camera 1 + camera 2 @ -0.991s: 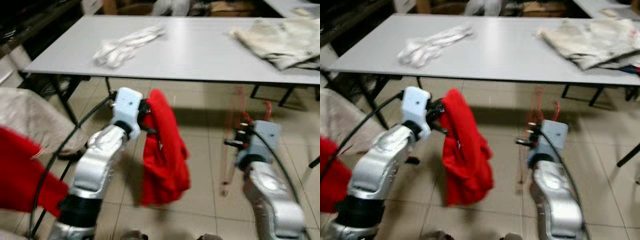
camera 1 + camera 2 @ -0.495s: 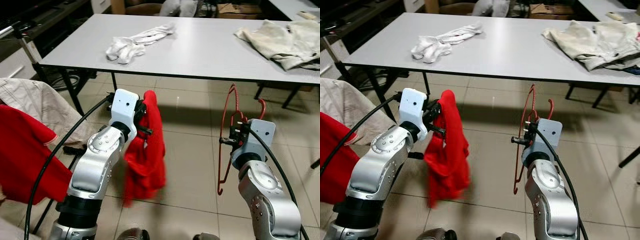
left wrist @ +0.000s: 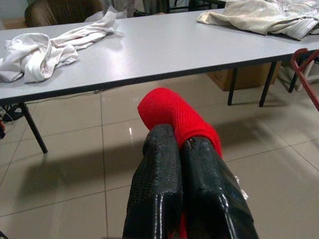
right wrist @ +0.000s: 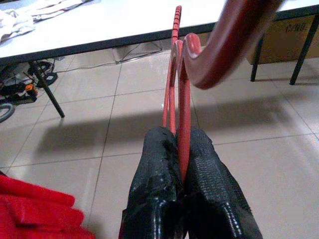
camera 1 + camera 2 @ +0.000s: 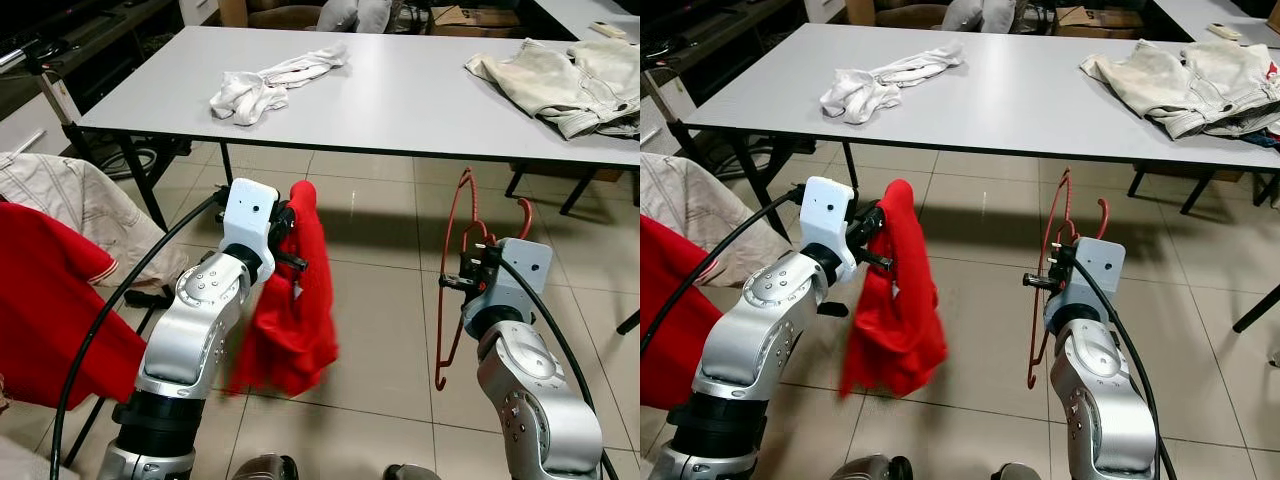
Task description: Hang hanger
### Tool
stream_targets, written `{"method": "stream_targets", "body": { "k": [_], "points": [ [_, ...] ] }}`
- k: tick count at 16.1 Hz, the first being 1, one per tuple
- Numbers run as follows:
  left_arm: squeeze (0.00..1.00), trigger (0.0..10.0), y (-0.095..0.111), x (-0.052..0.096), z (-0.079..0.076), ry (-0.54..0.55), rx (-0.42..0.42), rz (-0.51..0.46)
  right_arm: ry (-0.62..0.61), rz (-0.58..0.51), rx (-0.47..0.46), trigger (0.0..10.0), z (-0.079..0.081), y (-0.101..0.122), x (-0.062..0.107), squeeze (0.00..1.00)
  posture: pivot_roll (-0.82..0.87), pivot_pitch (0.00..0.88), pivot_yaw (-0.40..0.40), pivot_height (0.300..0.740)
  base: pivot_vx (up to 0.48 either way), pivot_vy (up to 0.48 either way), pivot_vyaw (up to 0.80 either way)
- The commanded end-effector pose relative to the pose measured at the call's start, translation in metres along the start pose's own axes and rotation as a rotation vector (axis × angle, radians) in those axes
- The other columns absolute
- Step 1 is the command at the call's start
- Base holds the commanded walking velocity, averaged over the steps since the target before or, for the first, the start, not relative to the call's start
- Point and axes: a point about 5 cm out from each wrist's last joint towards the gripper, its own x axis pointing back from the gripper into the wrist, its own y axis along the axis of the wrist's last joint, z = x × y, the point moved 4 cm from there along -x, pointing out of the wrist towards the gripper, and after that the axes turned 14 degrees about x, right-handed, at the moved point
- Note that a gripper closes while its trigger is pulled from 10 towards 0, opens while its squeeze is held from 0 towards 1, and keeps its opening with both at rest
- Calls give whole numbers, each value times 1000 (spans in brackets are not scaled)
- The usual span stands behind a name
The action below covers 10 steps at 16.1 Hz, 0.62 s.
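The red hanger (image 5: 455,275) was held in the air in front of the robot, over the tiled floor (image 5: 380,300) and just short of the grey table (image 5: 420,100), its hook pointing back towards the right arm and its frame standing on end, edge-on. It was clamped by the right gripper (image 4: 185,149), whose two black fingers were closed on one of its thin bars. No rail or rod on which it could be hung was visible near it, so the hanging itself was judged not yet done.

A red garment (image 5: 295,300) was pinched in the closed fingers of the left gripper (image 3: 184,144) and dangled free above the floor, well apart from the hanger. It had not been put on the hanger. What was judged left: bringing garment and hanger together, if that was intended, and carrying the hanger to a hanging place.

Further out, white cloth (image 5: 265,85) and a pale garment (image 5: 555,75) lay on the table, and another red garment (image 5: 45,300) hung at the robot's left, beside a beige one (image 5: 90,205).
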Motion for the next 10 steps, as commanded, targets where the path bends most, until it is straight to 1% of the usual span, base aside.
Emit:
{"method": "stream_targets", "body": {
  "k": [1,10],
  "points": [
    [0,10000,12,1,0,3,-5,-40,8,-3,3,10000,2,3,0,0,-10,45,50,740,0,0,0],
    [0,10000,13,2,3,11,1,-38,23,-6,3,10000,5,3,0,0,-4,48,50,740,0,0,0]
  ]
}}
